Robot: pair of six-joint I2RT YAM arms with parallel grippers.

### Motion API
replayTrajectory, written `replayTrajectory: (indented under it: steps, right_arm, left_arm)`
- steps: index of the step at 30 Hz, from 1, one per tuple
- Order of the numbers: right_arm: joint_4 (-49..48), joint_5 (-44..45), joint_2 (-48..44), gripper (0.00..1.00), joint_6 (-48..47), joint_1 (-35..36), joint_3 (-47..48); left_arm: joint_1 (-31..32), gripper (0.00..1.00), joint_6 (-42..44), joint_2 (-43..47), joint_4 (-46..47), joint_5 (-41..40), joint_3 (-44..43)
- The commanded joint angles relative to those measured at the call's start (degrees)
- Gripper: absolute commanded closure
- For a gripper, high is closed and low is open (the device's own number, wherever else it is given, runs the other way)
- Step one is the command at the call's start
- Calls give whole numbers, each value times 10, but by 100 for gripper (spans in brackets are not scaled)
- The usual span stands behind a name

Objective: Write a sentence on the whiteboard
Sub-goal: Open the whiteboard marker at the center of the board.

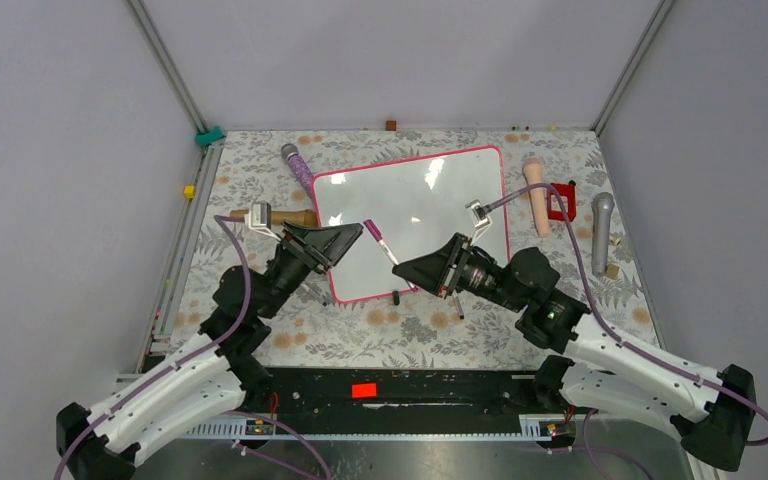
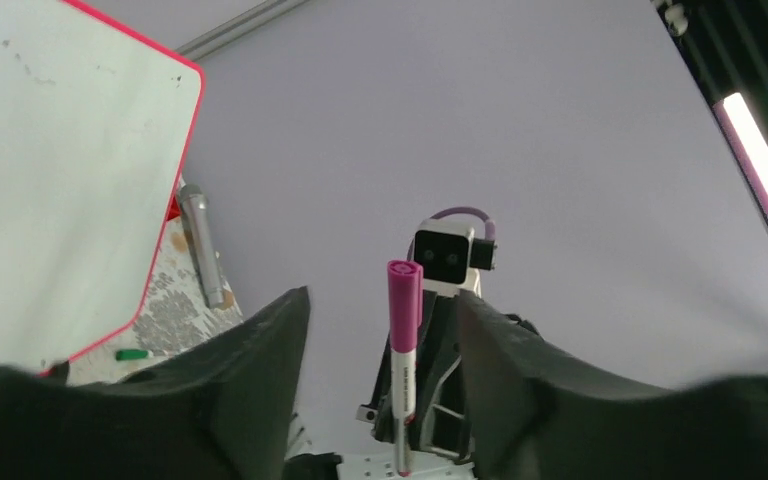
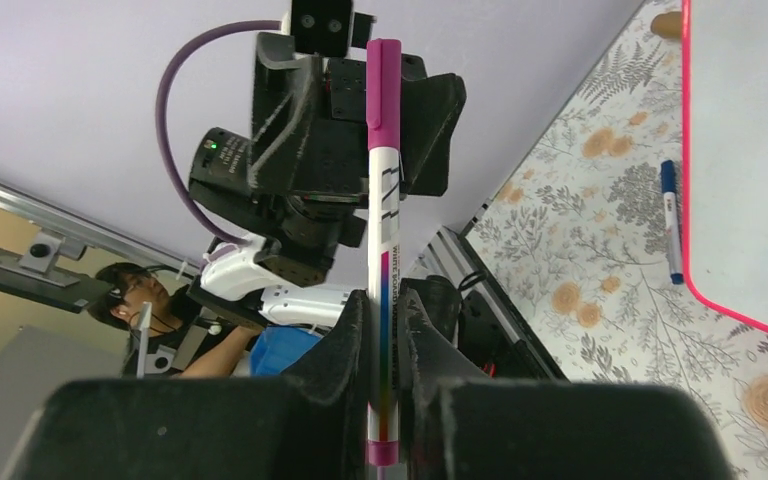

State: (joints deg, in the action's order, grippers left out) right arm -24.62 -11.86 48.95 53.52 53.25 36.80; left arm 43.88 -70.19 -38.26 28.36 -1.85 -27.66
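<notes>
top view: whiteboard is lying flat on the floral table, mid-far, w/ both arms reaching over its near-left part. right gripper is clamping a purple marker; left gripper is sitting at the marker's other end.
left wrist: jaws are standing apart, marker cap btwn them, not touching.
right wrist: fingers are pinching the marker's barrel, whiteboard off to the right.

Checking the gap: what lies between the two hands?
A pink-capped marker, gripped by the right hand, its cap near the left hand; the top view shows it.
</notes>
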Motion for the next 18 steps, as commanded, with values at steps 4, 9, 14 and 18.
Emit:
replayTrajectory:
  steps: [4,9,14,18]
  right_arm:
    - [121,-21,-31,100,-43,-2,45]
    - [211,-108,-15,100,-61,-39,95]
    - [228,-255,11,100,-58,-117,123]
    - [235,-350,43,100,-60,-143,150]
  left_arm:
    - [-3,13,80,107,-243,-68,-68]
    - [-13,6,166,95,-440,-34,-181]
    - [-24,4,233,45,-557,25,-275]
    - [-67,7,233,4,-554,154,-290]
